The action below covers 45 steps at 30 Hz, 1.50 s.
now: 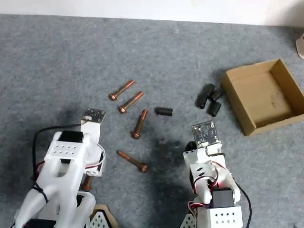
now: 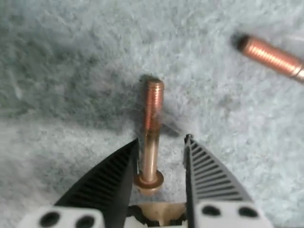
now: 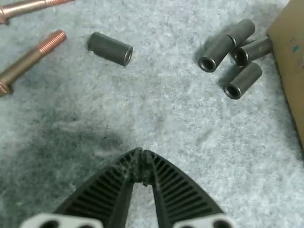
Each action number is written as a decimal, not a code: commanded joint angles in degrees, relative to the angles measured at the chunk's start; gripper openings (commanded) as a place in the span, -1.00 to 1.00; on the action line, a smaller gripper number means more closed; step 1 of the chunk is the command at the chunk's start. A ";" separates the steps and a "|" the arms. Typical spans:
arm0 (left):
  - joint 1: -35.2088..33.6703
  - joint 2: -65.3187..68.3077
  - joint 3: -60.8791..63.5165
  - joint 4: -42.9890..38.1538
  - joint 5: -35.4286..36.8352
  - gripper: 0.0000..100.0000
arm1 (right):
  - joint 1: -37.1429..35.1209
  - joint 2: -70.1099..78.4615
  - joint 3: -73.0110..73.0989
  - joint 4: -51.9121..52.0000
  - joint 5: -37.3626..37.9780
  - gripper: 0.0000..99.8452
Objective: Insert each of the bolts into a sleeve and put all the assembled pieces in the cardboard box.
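The left gripper (image 2: pixel 162 139) stands narrowly apart, its black ribbed fingers (image 2: pixel 114 175) astride a bolt (image 2: pixel 152 128) that lies flat on the grey carpet (image 2: pixel 57 71). One finger touches the shank and the other stands just off it, so nothing is clamped. The bolt is copper-coloured, with a smooth shank, a threaded tip and a round flanged head, the head lying deep between the fingers. Of all the bolts it lies farthest from the cardboard box (image 1: pixel 236 102).

A second bolt (image 1: pixel 132 161) of the same make lies near it, on the box's side. Three further bolts (image 1: pixel 131 102) lie loosely side by side, well apart from the box.

A lone sleeve (image 3: pixel 110 48), a short dark grey tube open at the end, rests on its side between those bolts and the box. A cluster of sleeves (image 3: pixel 243 80) lies just beside the box's outer wall, and one seems to touch it.

The box is brown, shallow and open-topped. A small bluish mark (image 3: pixel 293 47) on its wall is too small to read.

The right gripper (image 3: pixel 141 159) has its fingertips pressed together and holds nothing. It hangs over carpet, nearer the box than the left gripper.
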<state>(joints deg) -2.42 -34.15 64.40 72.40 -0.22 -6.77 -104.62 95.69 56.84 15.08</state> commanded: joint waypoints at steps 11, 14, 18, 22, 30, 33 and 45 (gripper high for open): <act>-5.32 -1.27 4.79 -7.30 0.18 -0.69 | -0.40 -0.57 5.93 -1.10 -0.35 -0.98; -6.90 -1.27 4.88 -7.30 0.00 -0.71 | -0.40 -0.57 5.93 -1.10 -0.35 -0.98; -7.96 -1.27 4.88 -7.38 -0.09 -0.96 | -0.40 -0.57 5.93 -1.10 -0.35 -0.98; -7.96 -1.27 4.88 -7.47 0.00 -0.96 | -0.40 -0.57 5.93 -1.10 -0.35 -0.98; -7.96 -1.80 4.26 -13.45 0.18 -0.99 | -0.40 -0.57 5.93 -1.10 -0.44 -0.98; -8.04 -1.36 2.59 -16.79 0.44 -0.99 | -0.40 -0.57 5.93 -1.10 -0.44 -0.98; -9.63 -1.27 -4.53 -26.55 34.73 -0.99 | -0.40 -0.57 5.93 -1.10 -0.44 -0.98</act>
<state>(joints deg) -10.07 -34.15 62.73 50.42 23.52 -6.77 -104.62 95.69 56.84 15.08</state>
